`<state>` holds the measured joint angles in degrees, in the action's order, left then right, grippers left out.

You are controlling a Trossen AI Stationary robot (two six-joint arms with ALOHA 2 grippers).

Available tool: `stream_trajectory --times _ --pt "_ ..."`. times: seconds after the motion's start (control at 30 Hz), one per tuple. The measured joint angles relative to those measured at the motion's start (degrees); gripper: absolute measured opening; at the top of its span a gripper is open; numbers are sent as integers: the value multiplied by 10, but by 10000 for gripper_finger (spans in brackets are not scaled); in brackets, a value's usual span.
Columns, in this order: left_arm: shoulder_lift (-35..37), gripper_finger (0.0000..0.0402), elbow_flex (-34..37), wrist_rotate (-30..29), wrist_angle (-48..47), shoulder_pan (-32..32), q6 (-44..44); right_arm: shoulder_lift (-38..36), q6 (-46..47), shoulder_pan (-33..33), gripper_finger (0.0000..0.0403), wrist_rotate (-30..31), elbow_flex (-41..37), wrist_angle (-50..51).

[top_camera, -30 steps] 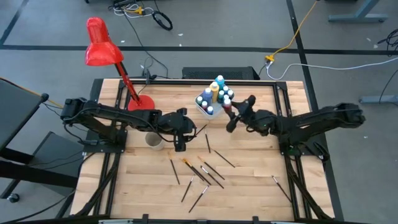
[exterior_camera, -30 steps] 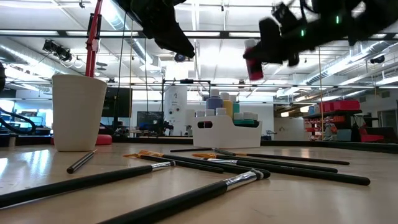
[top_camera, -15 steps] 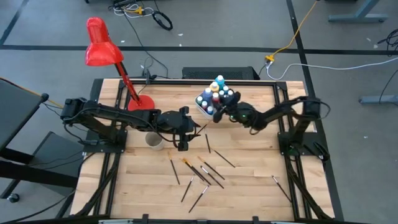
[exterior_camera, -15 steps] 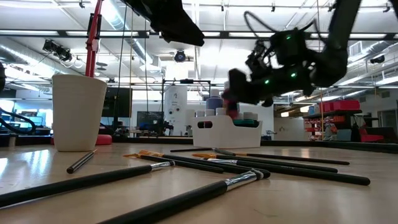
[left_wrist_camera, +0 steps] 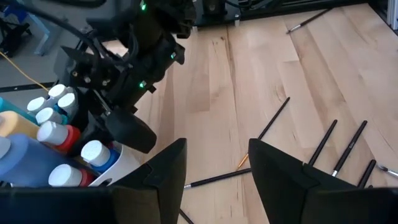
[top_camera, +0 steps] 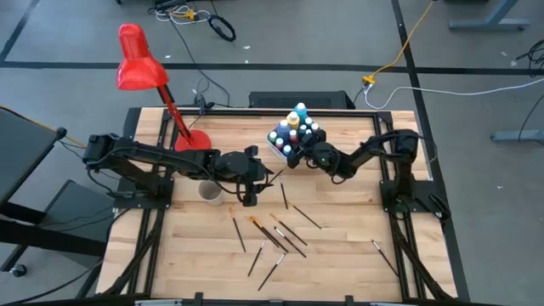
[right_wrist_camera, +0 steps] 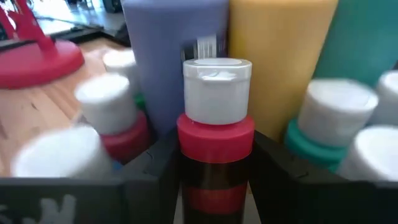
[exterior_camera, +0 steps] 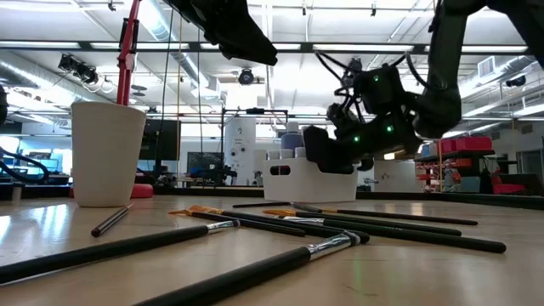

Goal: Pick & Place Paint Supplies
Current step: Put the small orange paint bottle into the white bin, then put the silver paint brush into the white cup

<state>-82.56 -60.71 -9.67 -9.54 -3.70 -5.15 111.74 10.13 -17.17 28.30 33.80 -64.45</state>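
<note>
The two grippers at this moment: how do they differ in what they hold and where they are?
The right gripper is shut on a red paint bottle with a white cap; the left gripper is open and holds nothing. The right gripper is at the white tray of bottles, bottle among the others there; the left gripper hangs over bare wood near the beige cup, above scattered paintbrushes. Both are off the tabletop.

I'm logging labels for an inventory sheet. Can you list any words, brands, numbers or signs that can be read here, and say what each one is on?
None can be read.
The blue bottle in the right wrist view carries a small barcode-like label, too blurred to read.
The red bottle held in the right gripper shows no text.
The white tray shows no print in the low view.
</note>
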Motion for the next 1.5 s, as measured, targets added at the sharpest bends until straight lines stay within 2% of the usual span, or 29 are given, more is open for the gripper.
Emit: stream_trajectory --times 0.17,0.47,0.63,0.87,1.0,1.2,1.4,1.5 --pt "0 181 0 0 0 0 1 14 -16 -7 167 -12 7 1" --pt "0 181 0 0 0 0 3 14 -59 -6 233 -21 12 -1" --pt "0 181 0 0 0 0 4 -3 -78 5 240 -24 12 5" --pt "0 181 0 0 0 0 4 -90 -112 44 229 -23 12 50" --pt "0 181 0 0 0 0 7 -159 -123 69 225 -23 12 123" --pt "0 181 0 0 0 0 65 -266 -115 111 225 -23 12 262" --pt "0 181 0 0 0 0 118 -344 -97 153 225 -24 12 350" --pt "0 181 0 0 0 -3 146 -378 -96 178 225 -49 12 401"
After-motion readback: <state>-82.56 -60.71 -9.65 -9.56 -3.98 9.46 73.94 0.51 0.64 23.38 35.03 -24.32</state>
